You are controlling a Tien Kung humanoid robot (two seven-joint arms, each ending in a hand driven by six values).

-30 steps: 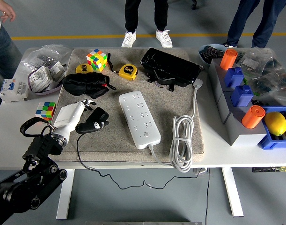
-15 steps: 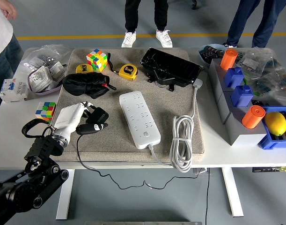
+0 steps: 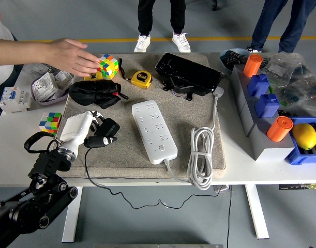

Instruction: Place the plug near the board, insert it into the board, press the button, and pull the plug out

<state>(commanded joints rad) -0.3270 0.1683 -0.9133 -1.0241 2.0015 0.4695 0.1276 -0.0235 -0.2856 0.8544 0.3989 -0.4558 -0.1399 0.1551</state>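
Our left hand [image 3: 90,129] has now clamped the plug [image 3: 107,130], board [image 3: 154,130] well apart; a person's hand [image 3: 72,56] just reached the cube [image 3: 107,66].

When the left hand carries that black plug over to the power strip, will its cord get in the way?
Probably some. The plug trails a thin black cord that loops off the table's near edge, so it looks floppy and may drag. The plug itself seems small, rigid and light in the left hand.
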